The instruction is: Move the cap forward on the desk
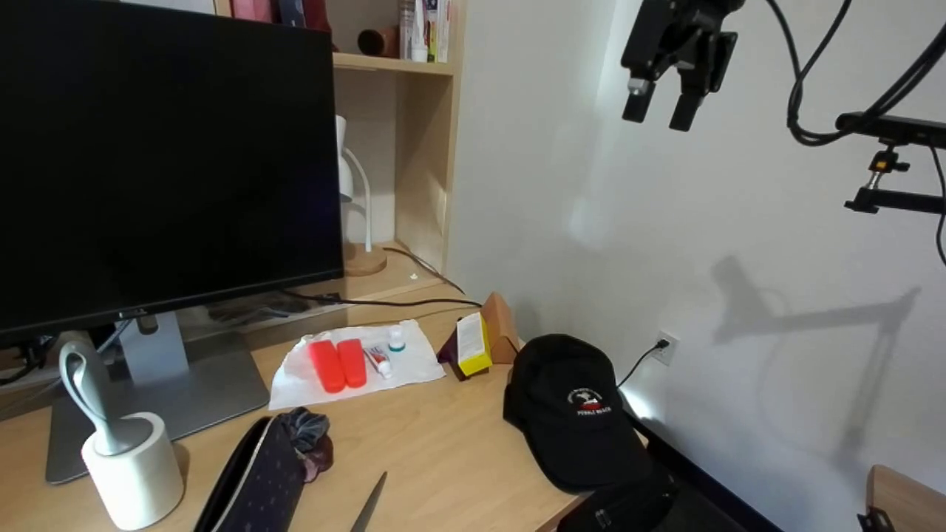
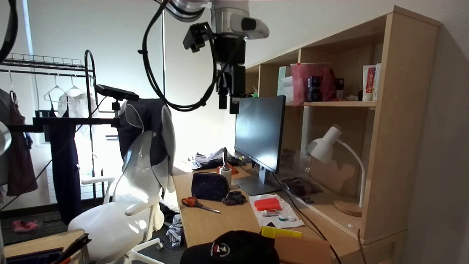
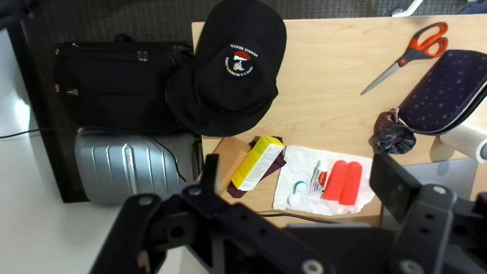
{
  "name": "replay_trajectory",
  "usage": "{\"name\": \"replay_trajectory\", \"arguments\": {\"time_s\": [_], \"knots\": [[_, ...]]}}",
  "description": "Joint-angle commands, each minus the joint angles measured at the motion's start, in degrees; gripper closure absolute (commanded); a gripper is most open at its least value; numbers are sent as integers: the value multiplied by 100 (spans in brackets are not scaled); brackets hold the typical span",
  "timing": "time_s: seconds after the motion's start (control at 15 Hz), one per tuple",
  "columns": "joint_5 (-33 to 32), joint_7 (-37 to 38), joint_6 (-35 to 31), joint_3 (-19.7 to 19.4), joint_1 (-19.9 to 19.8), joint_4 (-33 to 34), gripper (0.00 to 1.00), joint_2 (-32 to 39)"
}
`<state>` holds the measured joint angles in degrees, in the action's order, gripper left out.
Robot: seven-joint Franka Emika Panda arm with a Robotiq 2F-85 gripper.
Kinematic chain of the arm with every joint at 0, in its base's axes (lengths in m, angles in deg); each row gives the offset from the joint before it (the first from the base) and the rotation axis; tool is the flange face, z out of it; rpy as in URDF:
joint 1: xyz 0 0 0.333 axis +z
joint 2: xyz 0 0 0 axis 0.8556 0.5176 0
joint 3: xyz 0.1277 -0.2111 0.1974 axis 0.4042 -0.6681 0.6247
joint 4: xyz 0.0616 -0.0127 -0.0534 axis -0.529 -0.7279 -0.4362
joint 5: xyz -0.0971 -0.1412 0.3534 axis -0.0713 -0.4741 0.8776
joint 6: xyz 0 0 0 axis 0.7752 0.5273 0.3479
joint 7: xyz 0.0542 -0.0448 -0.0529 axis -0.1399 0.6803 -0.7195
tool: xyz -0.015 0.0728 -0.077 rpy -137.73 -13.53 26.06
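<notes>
The black cap [image 1: 569, 428] lies on the end of the tan wooden desk [image 1: 429, 451], by the wall, with its brim at the corner. It also shows in an exterior view [image 2: 238, 249], cut off by the lower frame edge, and in the wrist view [image 3: 236, 91]. There part of it overhangs the desk's short edge. The red-white mark on its front is visible. My gripper [image 1: 661, 111] is high above the desk, well apart from the cap. In the wrist view my gripper [image 3: 302, 179] has its fingers wide apart with nothing between them.
A yellow box [image 3: 257, 163] and a tan box [image 3: 232, 154] sit beside the cap. A white cloth [image 3: 300, 163] holds small items and two red cases [image 3: 342, 182]. Scissors [image 3: 403, 57], a dark pouch [image 3: 445, 91], a monitor [image 1: 170, 170] and shelves [image 2: 403, 128] stand around. Suitcases [image 3: 129, 163] are below the desk edge.
</notes>
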<state>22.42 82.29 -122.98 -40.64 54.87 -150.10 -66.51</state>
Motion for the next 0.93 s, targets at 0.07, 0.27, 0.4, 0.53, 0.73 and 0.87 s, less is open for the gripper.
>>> {"name": "replay_trajectory", "arguments": {"time_s": [0.07, 0.27, 0.4, 0.53, 0.73, 0.87], "knots": [[-236, 565, -163, 272, -4, 218, 0, 674], [-1232, 679, -40, 444, 29, 124, 0, 958], [-1532, 331, 172, 499, 112, 114, 0, 1120], [-1340, 493, 28, 456, 96, 71, 0, 1077], [-1410, 479, 41, 476, 132, 72, 0, 1154], [-1682, 547, -7, 502, 139, 48, 0, 1129]]}}
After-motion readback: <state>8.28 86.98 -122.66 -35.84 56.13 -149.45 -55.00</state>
